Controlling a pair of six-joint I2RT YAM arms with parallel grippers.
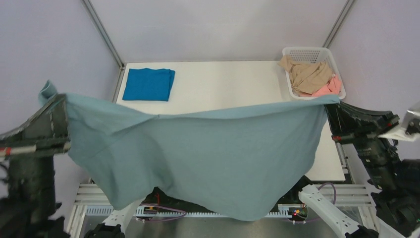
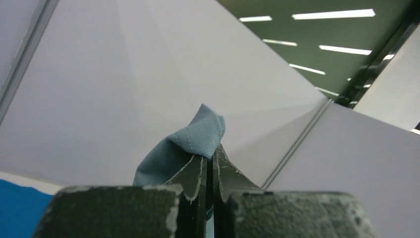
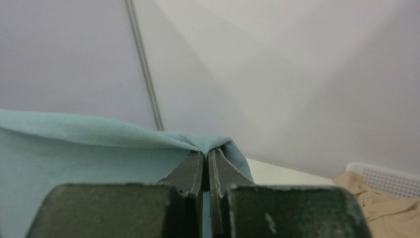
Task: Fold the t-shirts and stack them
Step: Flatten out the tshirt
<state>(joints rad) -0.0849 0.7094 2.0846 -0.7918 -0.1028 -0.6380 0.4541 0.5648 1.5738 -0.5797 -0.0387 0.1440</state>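
Pale lilac-grey wall panels [image 1: 218, 25] fill the top and both sides of the overhead view, meeting at slanting metal poles [image 1: 104, 34] at upper left and upper right. A white table [image 1: 233, 84] spans the middle of the frame, with ribbed metal rails [image 1: 94, 191] along the bottom. In the left wrist view, long strip lights [image 2: 333, 15] glow on a dark ceiling [image 2: 307, 34] at upper right.

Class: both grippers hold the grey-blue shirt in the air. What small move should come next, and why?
Probably lower both arms together to lay the grey-blue shirt flat on the table. It hangs stretched between the left gripper and right gripper, both clamped on its edge, off the surface, not yet folded.
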